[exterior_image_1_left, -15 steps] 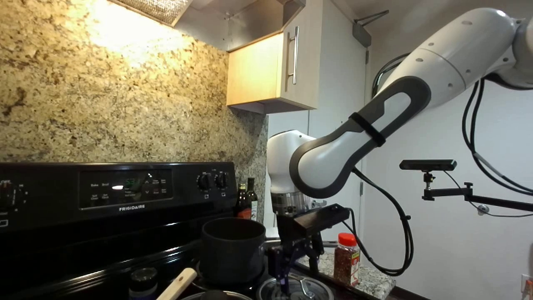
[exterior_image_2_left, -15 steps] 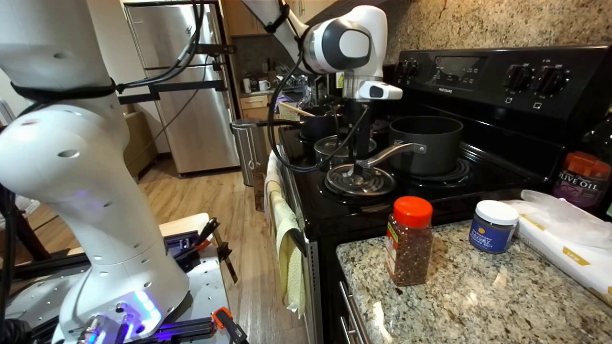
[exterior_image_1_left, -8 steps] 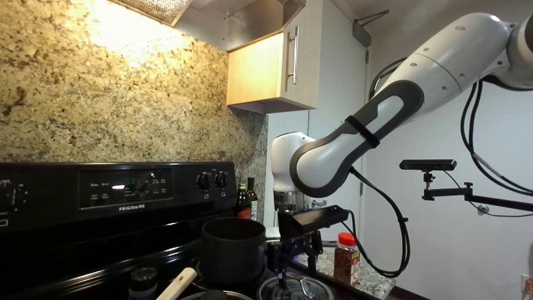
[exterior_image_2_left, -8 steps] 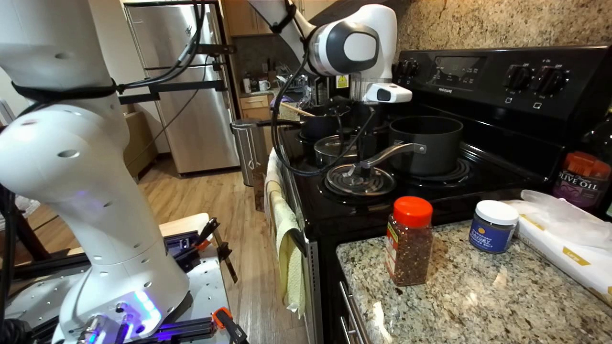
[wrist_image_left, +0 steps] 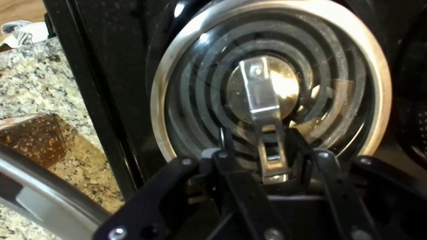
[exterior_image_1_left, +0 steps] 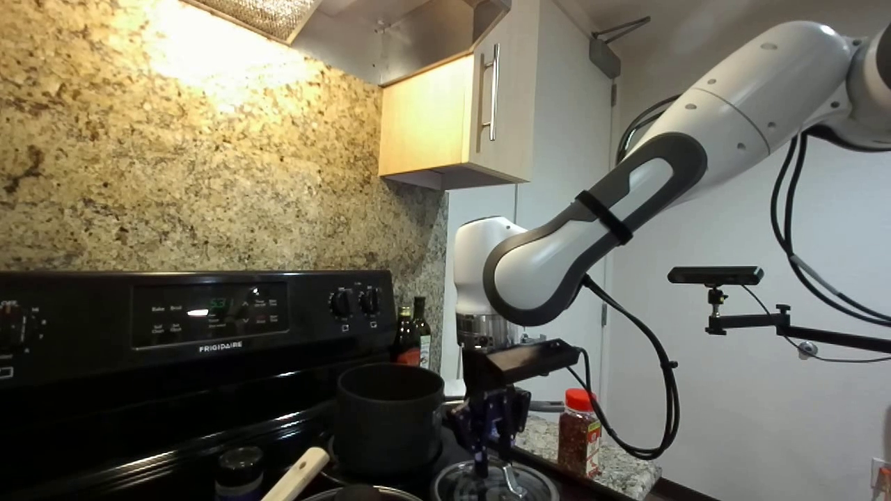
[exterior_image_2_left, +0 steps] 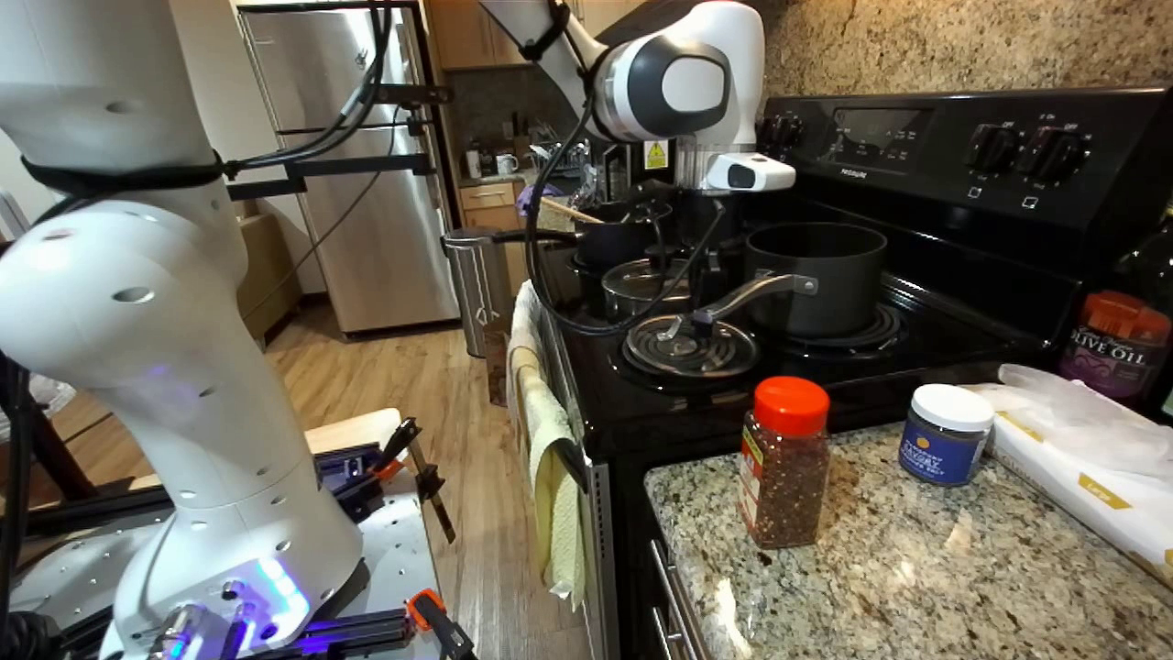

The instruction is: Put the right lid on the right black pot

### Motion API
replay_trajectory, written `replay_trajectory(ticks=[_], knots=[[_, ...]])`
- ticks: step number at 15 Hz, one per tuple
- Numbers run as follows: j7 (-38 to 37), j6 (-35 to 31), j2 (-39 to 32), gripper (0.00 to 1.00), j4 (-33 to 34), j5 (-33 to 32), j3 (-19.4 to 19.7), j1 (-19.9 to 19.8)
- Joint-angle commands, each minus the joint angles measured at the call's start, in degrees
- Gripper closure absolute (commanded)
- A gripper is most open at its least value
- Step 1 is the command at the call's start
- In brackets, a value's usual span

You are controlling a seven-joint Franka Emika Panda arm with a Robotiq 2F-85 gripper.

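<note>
Presently, my end effector (wrist_image_left: 259, 132) holds nothing: its fingers stand parted astride the metal handle (wrist_image_left: 262, 96) of the clear glass lid (wrist_image_left: 283, 83). The lid lies over the front coil burner (wrist_image_left: 202, 86), near the black saucepan (exterior_image_2_left: 814, 280), whose mouth is uncovered. Lining up for the grasp seems nearly complete; closing, lifting, carrying and seating the lid remain.

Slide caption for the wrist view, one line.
Glass lid over a stove coil, jaws open on either side of the lid's metal handle; spice bottle at frame left.
</note>
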State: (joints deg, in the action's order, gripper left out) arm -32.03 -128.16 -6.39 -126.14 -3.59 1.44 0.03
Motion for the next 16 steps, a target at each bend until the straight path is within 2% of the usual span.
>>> replay_trajectory(ticks=[1, 2, 4, 5, 16], knots=[[1.71, -0.68, -0.47, 0.86, 0.03, 0.56, 0.07, 0.52], [1.51, -0.46, -0.36, 0.93, 0.01, 0.49, 0.05, 0.64], [1.14, 0.83, 0.80, 0.98, -0.29, 0.39, -0.02, 0.85], [1.46, 0.87, 1.46, 0.93, -0.69, 0.76, -0.08, 0.86], [2.81, 9.21, 13.96, 0.93, -9.07, 0.55, -2.34, 1.45]])
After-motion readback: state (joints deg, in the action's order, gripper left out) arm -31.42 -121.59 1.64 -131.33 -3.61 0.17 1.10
